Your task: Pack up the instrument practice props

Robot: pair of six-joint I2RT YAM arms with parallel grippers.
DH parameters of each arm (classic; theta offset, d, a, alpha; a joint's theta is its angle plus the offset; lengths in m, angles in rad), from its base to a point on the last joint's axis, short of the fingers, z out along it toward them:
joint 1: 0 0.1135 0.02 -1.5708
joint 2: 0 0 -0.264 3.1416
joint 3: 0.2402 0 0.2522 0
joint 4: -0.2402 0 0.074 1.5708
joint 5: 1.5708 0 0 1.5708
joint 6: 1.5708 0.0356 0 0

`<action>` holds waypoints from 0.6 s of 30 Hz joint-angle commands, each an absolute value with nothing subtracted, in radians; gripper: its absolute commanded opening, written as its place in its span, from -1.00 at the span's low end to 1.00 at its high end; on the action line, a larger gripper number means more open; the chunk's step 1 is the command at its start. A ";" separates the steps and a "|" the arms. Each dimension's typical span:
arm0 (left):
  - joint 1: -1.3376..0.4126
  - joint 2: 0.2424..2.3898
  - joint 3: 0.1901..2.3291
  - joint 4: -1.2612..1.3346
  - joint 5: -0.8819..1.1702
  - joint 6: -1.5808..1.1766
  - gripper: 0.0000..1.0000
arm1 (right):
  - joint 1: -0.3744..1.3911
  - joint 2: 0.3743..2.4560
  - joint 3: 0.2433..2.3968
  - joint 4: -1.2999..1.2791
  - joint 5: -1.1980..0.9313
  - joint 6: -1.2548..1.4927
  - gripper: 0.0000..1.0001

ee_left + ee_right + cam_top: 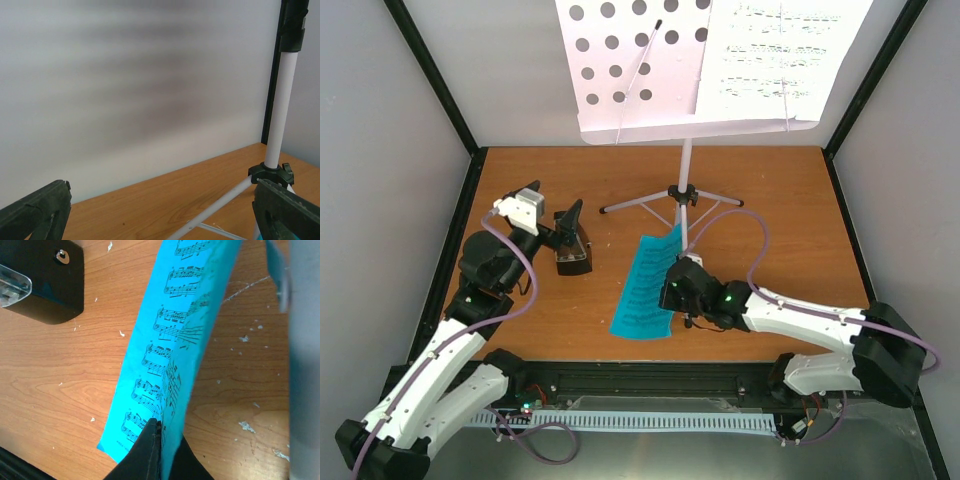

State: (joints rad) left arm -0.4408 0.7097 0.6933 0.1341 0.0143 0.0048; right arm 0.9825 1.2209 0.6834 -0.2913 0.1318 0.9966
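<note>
Two arms reach in from the near edge of the wooden desk (805,220). Nearest, the right hand (672,290) is pinched together on a long edge of the teal folder (640,300), which is printed with black staves. The folder's near end lies on the desk and its far end curls up towards the stand's pole. Farther back on the left, the left hand (551,205) has its fingers spread wide with nothing between them. It is high above the small black metronome (572,257), which rests on the desk, well apart from the folder. Beyond both, the silver music stand (685,170) stands upright on its spread tripod legs. At its top is the white perforated plate (620,70), with the white sheet music (780,60) resting on the plate's right half.
</note>
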 commanded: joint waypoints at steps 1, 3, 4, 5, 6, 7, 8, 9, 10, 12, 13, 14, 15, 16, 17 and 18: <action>-0.443 0.699 0.694 0.167 -0.008 0.028 0.99 | 0.999 1.289 0.736 -0.228 0.150 1.027 -0.94; -0.445 0.699 0.694 0.165 -0.007 0.026 0.99 | 1.001 1.324 0.756 -0.220 0.130 1.011 -0.95; -0.445 0.698 0.695 0.164 -0.007 0.026 0.99 | 1.001 1.339 0.761 -0.208 0.117 1.002 -0.94; -0.443 0.698 0.692 0.164 -0.008 0.026 0.99 | 1.002 1.354 0.763 -0.193 0.101 0.997 -0.94; -0.444 0.699 0.693 0.164 -0.008 0.025 0.99 | 1.003 1.369 0.765 -0.178 0.086 0.993 -0.95; -0.444 0.699 0.692 0.164 -0.008 0.025 0.99 | 1.003 1.384 0.766 -0.163 0.071 0.987 -0.95; -0.443 0.701 0.692 0.164 -0.007 0.025 0.99 | 1.003 1.398 0.767 -0.149 0.058 0.982 -0.94; -0.444 0.702 0.693 0.164 -0.004 0.025 0.99 | 1.003 1.414 0.775 -0.141 0.050 0.977 -0.94; -0.444 0.704 0.692 0.163 -0.003 0.025 0.99 | 1.003 1.427 0.783 -0.142 0.046 0.972 -0.92; -0.443 0.706 0.692 0.163 -0.003 0.025 0.99 | 1.005 1.441 0.798 -0.150 0.047 0.959 -0.85; -0.445 0.707 0.692 0.163 -0.004 0.026 0.99 | 1.005 1.440 0.802 -0.155 0.051 0.953 -0.78; -0.444 0.707 0.692 0.162 -0.005 0.025 0.99 | 1.005 1.436 0.806 -0.161 0.057 0.943 -0.71; -0.443 0.708 0.692 0.163 -0.005 0.025 0.99 | 1.004 1.427 0.811 -0.170 0.063 0.931 -0.63; -0.443 0.708 0.692 0.163 -0.005 0.025 0.99 | 1.005 1.417 0.816 -0.186 0.072 0.916 -0.52; -0.443 0.710 0.693 0.163 -0.005 0.025 0.99 | 1.005 1.404 0.824 -0.210 0.084 0.902 -0.33; -0.445 0.712 0.692 0.163 -0.003 0.025 0.99 | 1.005 1.382 0.828 -0.233 0.103 0.890 -0.16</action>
State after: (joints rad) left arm -0.4408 0.7097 0.6922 0.1349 0.0032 0.0101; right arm 0.9955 1.4372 0.7860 -0.1909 0.0532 0.9390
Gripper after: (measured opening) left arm 0.995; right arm 0.304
